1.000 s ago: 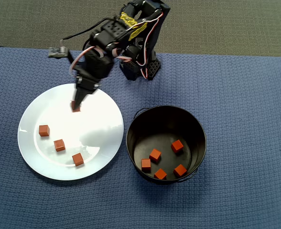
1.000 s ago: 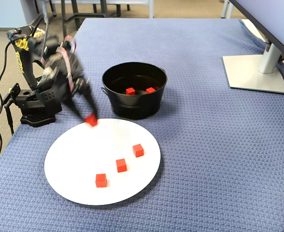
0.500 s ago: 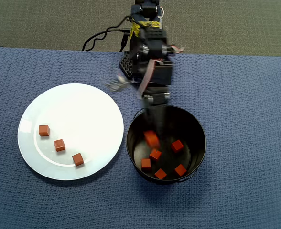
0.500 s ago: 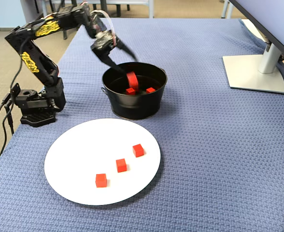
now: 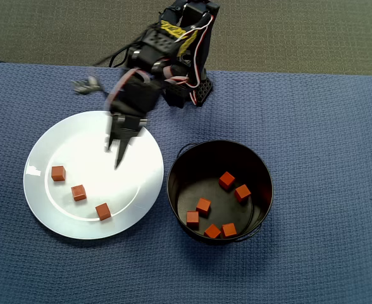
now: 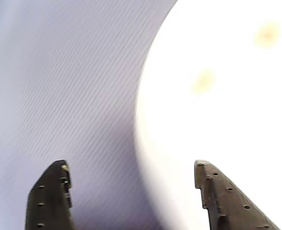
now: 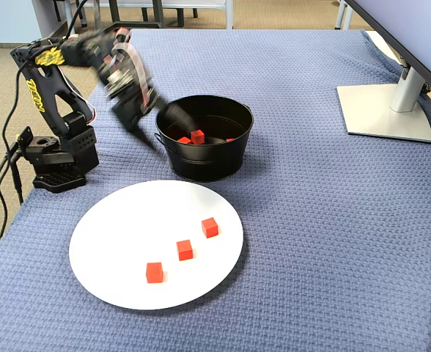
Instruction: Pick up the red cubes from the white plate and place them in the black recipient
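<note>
In the overhead view, going left to right, we see three red cubes point(image 5: 78, 192) on the white plate point(image 5: 59, 136), lying left of and below the gripper point(image 5: 115, 152), which hangs above the plate with jaws spread and nothing between them. Six more cubes lie in the black recipient point(image 5: 262, 171), right of the plate.
</note>
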Robot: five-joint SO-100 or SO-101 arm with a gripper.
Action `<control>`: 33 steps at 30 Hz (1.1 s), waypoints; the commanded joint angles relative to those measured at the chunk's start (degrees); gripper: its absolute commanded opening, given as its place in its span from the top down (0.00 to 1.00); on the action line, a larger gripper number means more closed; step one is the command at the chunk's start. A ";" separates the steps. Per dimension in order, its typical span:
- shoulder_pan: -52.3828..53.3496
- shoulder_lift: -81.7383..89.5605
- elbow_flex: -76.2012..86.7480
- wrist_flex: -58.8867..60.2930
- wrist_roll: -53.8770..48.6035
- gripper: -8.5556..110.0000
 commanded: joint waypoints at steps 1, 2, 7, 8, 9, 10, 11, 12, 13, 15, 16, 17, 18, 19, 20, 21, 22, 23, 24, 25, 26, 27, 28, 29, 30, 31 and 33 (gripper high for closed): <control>8.17 -2.29 2.81 -8.88 -8.53 0.74; 9.40 -3.43 3.87 -11.16 -10.20 0.74; 12.57 -11.25 5.10 -19.51 -15.82 0.74; 12.83 -13.01 4.13 -19.86 -15.73 0.75; 13.18 -14.94 2.81 -19.86 -15.38 0.77; 13.54 -16.70 1.76 -19.78 -15.29 0.78; 13.97 -18.37 0.70 -19.60 -15.38 0.78; 14.50 -20.04 -0.18 -19.42 -16.00 0.78; 15.12 -21.62 -0.79 -19.51 -16.52 0.78; 16.08 -24.52 -0.79 -21.88 -17.49 0.78; 16.35 -26.10 -0.35 -23.82 -18.11 0.78; 16.52 -27.33 0.18 -26.02 -18.28 0.78; 16.70 -28.30 0.62 -27.51 -18.28 0.78; 16.87 -29.18 0.53 -27.95 -17.93 0.78; 17.14 -29.97 0.00 -27.95 -17.40 0.78; 17.31 -30.94 -0.88 -27.86 -16.70 0.78; 17.58 -31.99 -2.11 -27.77 -15.64 0.78; 17.84 -33.13 -3.69 -27.07 -14.77 0.78; 18.11 -34.45 -5.45 -25.93 -14.06 0.78; 18.37 -35.86 -7.21 -25.14 -12.92 0.78; 18.54 -37.09 -8.96 -24.43 -11.69 0.78; 18.63 -38.23 -10.63 -23.20 -10.90 0.79; 18.72 -39.11 -12.22 -21.97 -9.76 0.79; 18.81 -39.73 -13.71 -20.65 -9.05 0.79; 18.81 -40.25 -14.68 -19.95 -8.70 0.79; 18.81 -40.61 -15.12 -19.78 -8.53 0.79; 18.46 -41.57 -16.00 -19.78 -8.09 0.79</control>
